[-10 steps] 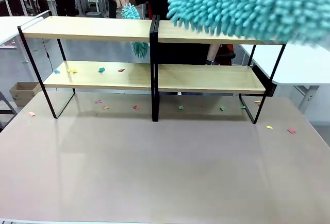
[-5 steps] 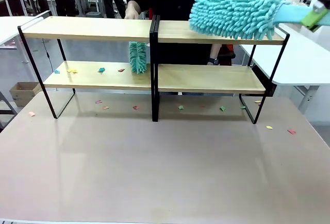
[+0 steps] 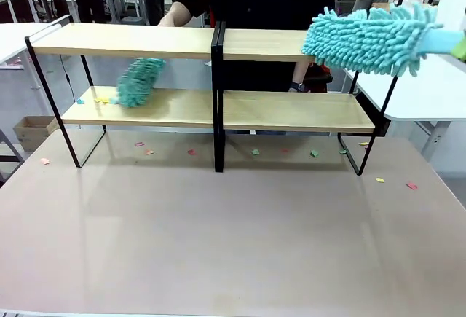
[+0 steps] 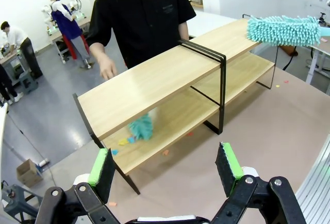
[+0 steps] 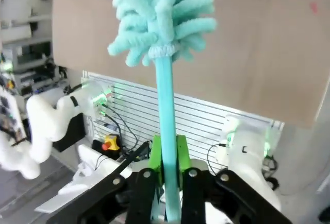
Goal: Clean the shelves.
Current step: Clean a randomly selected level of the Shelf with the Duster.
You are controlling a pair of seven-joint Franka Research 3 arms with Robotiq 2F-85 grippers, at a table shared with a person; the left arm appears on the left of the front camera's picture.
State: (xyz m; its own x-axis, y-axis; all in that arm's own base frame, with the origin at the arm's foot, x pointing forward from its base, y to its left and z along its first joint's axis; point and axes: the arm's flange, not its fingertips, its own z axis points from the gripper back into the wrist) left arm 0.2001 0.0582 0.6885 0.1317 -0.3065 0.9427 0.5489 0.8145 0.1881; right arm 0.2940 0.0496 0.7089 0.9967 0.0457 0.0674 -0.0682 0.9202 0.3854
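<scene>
Above the shelves, the right gripper clamps a duster, seemingly touching.

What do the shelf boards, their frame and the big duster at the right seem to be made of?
Shelf boards: light wood or wood-look laminate, matte, with faint grain. Frame: thin black metal, probably painted, in slim straight bars. Big duster: teal chenille microfibre, soft fat strands; its handle looks like smooth plastic.
</scene>
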